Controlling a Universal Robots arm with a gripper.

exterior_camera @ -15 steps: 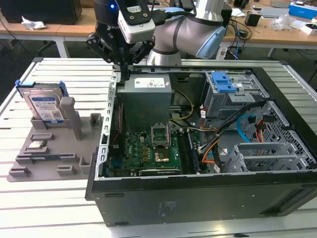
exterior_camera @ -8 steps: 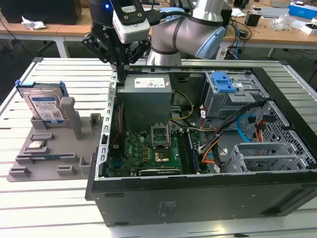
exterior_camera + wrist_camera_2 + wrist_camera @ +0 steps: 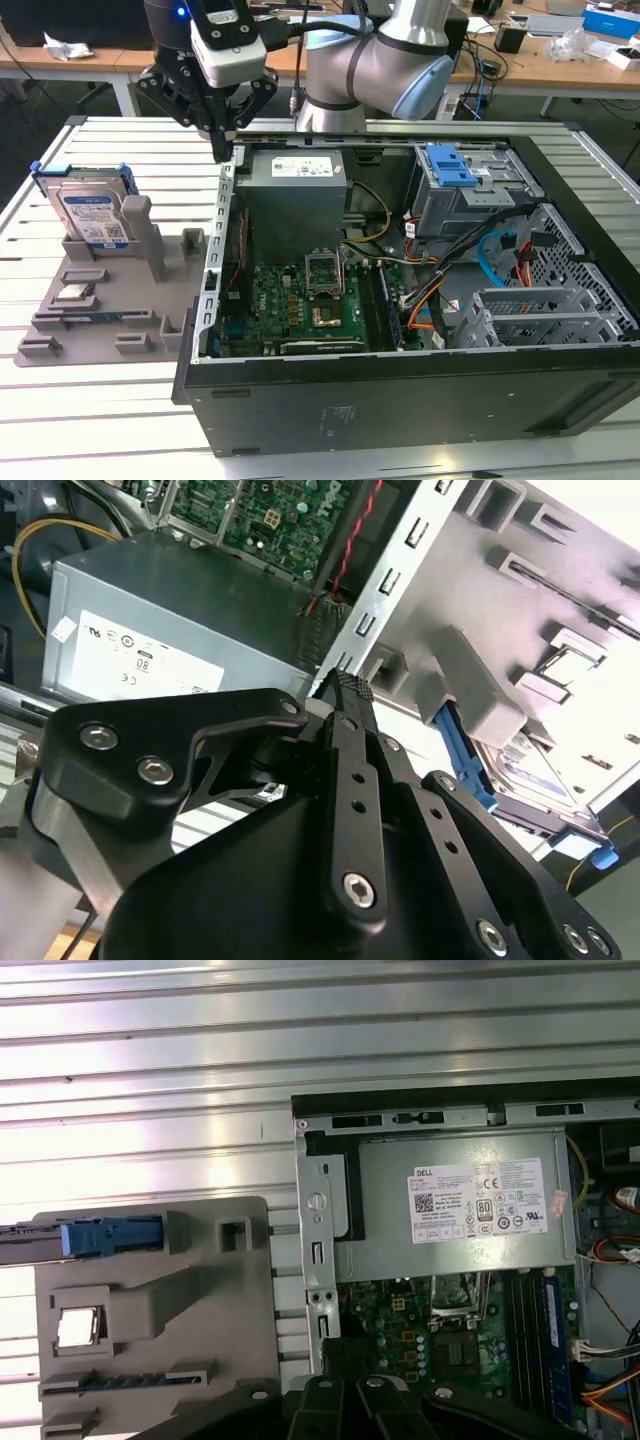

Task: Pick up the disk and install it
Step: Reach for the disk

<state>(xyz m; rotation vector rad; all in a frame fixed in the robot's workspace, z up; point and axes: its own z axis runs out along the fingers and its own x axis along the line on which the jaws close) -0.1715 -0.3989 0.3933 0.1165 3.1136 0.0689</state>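
Note:
The disk (image 3: 95, 213) is a silver drive with a blue-and-white label in a blue bracket. It stands on edge in a slot at the far end of the grey holder (image 3: 150, 330), on the exterior view's left. In the second wrist view the disk (image 3: 545, 778) lies beyond a grey post, and in the first wrist view the blue bracket (image 3: 105, 1237) shows edge-on. My gripper (image 3: 222, 148) hangs shut and empty above the case's wall near the power supply, to the right of the disk and apart from it. Its black fingertips (image 3: 345, 687) press together.
The open computer case (image 3: 400, 390) fills the middle and right, with the grey power supply (image 3: 295, 185), the motherboard (image 3: 300, 300) and a drive cage with a blue latch (image 3: 455, 165). A small silver chip (image 3: 76, 293) sits on the holder. The slatted metal table (image 3: 90, 410) lies around.

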